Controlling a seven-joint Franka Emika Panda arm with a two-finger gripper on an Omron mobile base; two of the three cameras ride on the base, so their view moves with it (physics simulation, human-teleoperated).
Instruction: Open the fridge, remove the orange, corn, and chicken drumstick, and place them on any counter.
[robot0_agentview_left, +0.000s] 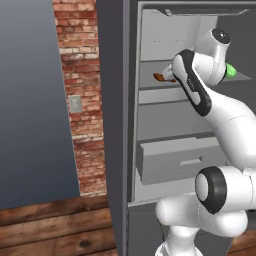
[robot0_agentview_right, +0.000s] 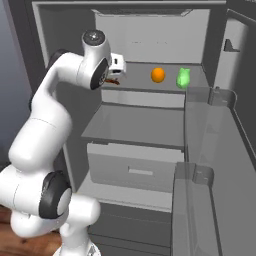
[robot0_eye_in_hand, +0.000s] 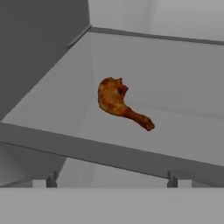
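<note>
Fridge door is swung open, the arm is reaching into the upper shelf. Gripper sits at the shelf's left end, jaws spread wide, nothing between them. Hand view: the two fingertips stand far apart at the bottom edge, at 7 and 5 o'clock, with the shelf's front lip crossing just above them. Drumstick lies flat on the shelf ahead of the gripper, not touching it; fat end at about 10 o'clock, thin end trailing to 4 o'clock. In the left base view a bit of the drumstick peeks out just left of the forearm. On the same shelf in the right base view, the orange sits at roughly 3 o'clock from the gripper, well apart from it, and the corn is just right of the orange, near the shelf's right end. Drawer below is shut. Brick wall left of the fridge.
</note>
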